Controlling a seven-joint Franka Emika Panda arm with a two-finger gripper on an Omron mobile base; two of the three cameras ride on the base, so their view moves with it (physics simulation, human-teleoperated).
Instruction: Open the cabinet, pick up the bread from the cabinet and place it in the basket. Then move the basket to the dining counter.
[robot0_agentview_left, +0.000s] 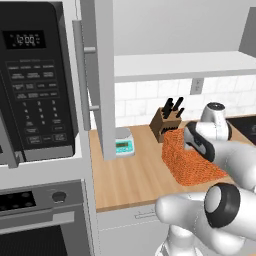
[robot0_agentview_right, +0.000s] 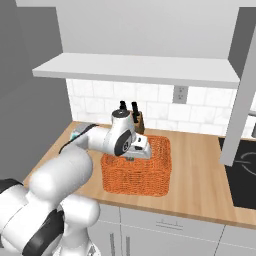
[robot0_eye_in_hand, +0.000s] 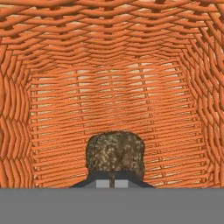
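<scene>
**Bread sits right at the fingertips, over the basket**

The bread (robot0_eye_in_hand: 115, 151) is above the floor of the basket (robot0_eye_in_hand: 112, 78), directly ahead of the gripper (robot0_eye_in_hand: 114, 183). The jaws are pressed together; whether they pinch the bread is hard to tell.

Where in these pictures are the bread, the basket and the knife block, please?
bread (robot0_eye_in_hand: 115, 151): hand view, middle of its lumpy brown surface.
basket (robot0_agentview_right: 150, 181): right base view, near woven wall.
knife block (robot0_agentview_left: 161, 125): left base view, wooden side face.
</scene>
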